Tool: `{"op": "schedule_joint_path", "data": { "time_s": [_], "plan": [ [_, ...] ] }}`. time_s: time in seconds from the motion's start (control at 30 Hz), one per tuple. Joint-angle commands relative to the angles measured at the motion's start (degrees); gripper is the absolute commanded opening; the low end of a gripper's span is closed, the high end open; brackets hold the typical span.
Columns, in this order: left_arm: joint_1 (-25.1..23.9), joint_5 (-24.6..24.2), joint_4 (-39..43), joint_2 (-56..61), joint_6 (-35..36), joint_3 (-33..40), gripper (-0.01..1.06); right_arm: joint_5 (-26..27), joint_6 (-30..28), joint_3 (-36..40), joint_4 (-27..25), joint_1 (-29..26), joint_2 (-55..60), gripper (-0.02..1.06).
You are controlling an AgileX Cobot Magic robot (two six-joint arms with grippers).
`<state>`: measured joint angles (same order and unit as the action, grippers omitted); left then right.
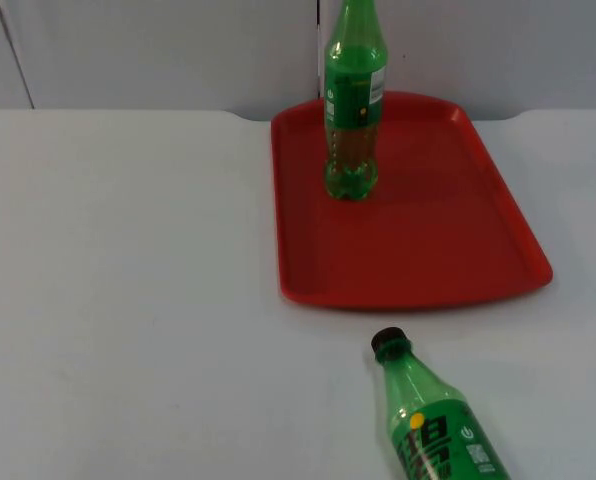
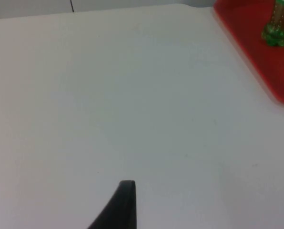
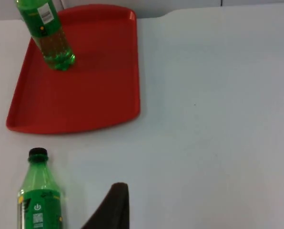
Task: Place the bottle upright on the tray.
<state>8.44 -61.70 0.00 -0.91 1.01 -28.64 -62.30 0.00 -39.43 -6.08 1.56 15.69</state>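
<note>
White desk (image 1: 128, 300) carries a red tray (image 1: 428, 250) with one green bottle (image 1: 354, 110) already upright and a second bottle (image 1: 433, 420) lying near it, round enough to roll away under a glancing pincer, whose opening I cannot tell.

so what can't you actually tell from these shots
- Lying bottle: its base is cut off by the picture's edge in the top view and the right wrist view.
- Standing bottle on the red tray: its cap is cut off in the top view and both wrist views.
- Left hand, right hand: one black fingertip each, so open or shut is unclear.
</note>
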Motion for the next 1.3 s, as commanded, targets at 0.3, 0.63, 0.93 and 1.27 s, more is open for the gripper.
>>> {"op": "schedule_joint_path", "data": {
  "time_s": [0.3,0.63,0.93,1.27],
  "plan": [
    [0.20,0.09,0.32,0.22,0.40,0.20,1.02,-1.45,-6.54,-7.74,-9.94,-0.32,26.50,1.05],
    [0.20,0.09,0.32,0.22,0.40,0.20,1.02,-1.24,-10.15,-7.74,-13.45,1.05,45.37,1.05],
    [0.20,0.09,0.32,0.22,0.40,0.20,1.02,6.29,-6.26,-7.74,-13.16,15.80,55.58,1.05],
    [0.20,0.09,0.32,0.22,0.40,0.20,1.02,13.27,12.87,-7.74,-0.85,33.27,63.98,1.05]
  ]
}}
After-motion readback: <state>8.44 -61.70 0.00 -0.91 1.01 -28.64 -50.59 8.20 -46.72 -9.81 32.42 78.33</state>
